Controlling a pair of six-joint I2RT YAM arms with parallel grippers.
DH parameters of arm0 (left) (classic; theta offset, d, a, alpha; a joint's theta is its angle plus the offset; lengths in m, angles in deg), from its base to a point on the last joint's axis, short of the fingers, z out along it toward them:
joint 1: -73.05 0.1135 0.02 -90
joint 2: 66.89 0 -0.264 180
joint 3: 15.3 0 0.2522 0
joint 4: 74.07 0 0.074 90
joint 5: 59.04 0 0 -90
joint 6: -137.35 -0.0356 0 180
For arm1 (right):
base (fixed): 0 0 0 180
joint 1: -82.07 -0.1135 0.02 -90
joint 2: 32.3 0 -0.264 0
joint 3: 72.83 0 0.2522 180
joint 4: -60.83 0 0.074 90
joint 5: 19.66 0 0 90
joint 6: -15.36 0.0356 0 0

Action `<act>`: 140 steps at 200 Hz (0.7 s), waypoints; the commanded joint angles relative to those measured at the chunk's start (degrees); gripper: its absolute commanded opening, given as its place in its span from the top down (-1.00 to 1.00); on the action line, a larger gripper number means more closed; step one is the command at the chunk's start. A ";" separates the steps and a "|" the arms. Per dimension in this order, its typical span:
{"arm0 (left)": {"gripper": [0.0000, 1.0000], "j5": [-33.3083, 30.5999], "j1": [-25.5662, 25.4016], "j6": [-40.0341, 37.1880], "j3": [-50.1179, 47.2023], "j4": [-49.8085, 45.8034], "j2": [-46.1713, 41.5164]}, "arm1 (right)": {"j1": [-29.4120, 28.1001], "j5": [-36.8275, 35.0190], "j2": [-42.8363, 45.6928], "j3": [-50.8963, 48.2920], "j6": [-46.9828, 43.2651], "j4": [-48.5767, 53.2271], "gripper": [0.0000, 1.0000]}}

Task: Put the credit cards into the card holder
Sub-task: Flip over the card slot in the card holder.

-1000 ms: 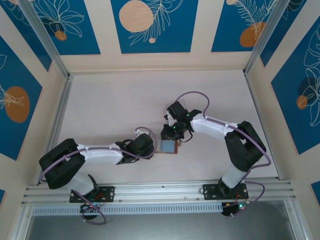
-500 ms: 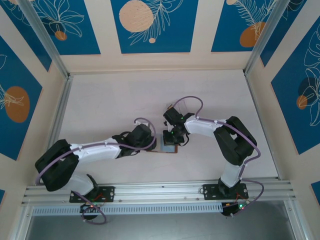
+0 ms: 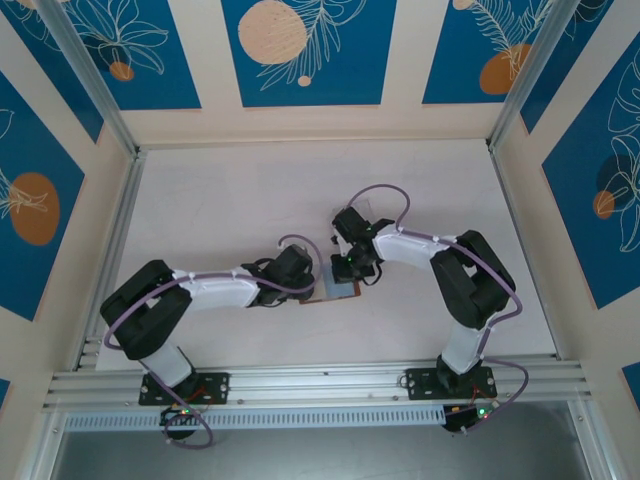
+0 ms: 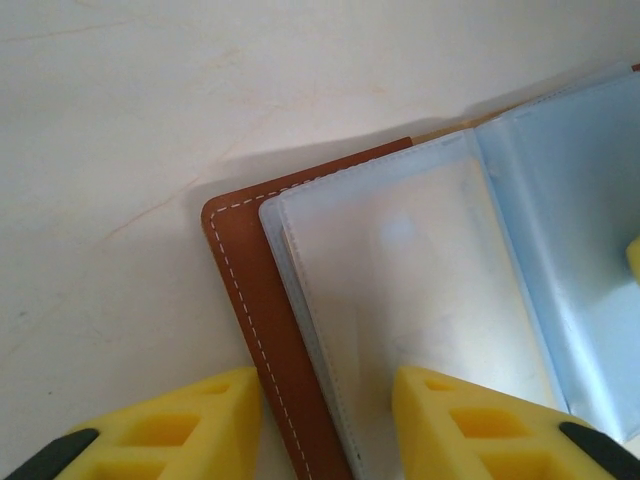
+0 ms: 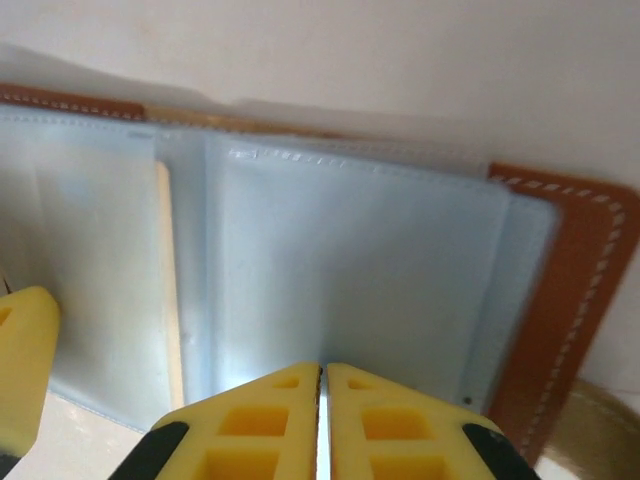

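Both at the card holder (image 5: 360, 260): left tool (image 4: 325, 405) parted, right tool (image 5: 322, 385) closed.

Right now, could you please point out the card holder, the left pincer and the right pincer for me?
card holder (image 4: 256, 300): left wrist view, brown stitched leather border.
left pincer (image 4: 326, 415): left wrist view, midway between yellow fingertips.
right pincer (image 5: 321, 385): right wrist view, seam between closed fingertips.

A pale, faintly scuffed table (image 3: 230, 210) spreads wide. Blue panels (image 3: 300, 50) with white leaf outlines and orange discs line the far and side walls. A ribbed aluminium rail (image 3: 320, 380) runs along the near edge.
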 commanded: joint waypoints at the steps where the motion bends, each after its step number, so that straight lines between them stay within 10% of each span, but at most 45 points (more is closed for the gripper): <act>1: 0.25 0.79 0.45 -0.72 -0.67 -0.46 2.09 | 1.71 1.92 4.17 2.69 -2.45 1.57 0.69; 79: 0.34 2.06 -0.44 1.88 -2.64 1.45 2.55 | 9.95 -16.09 -0.85 23.32 -2.66 11.36 0.49; 140: 0.37 2.14 -1.20 2.90 -1.50 1.40 3.54 | 10.63 -14.58 -12.53 35.83 -6.15 15.62 0.50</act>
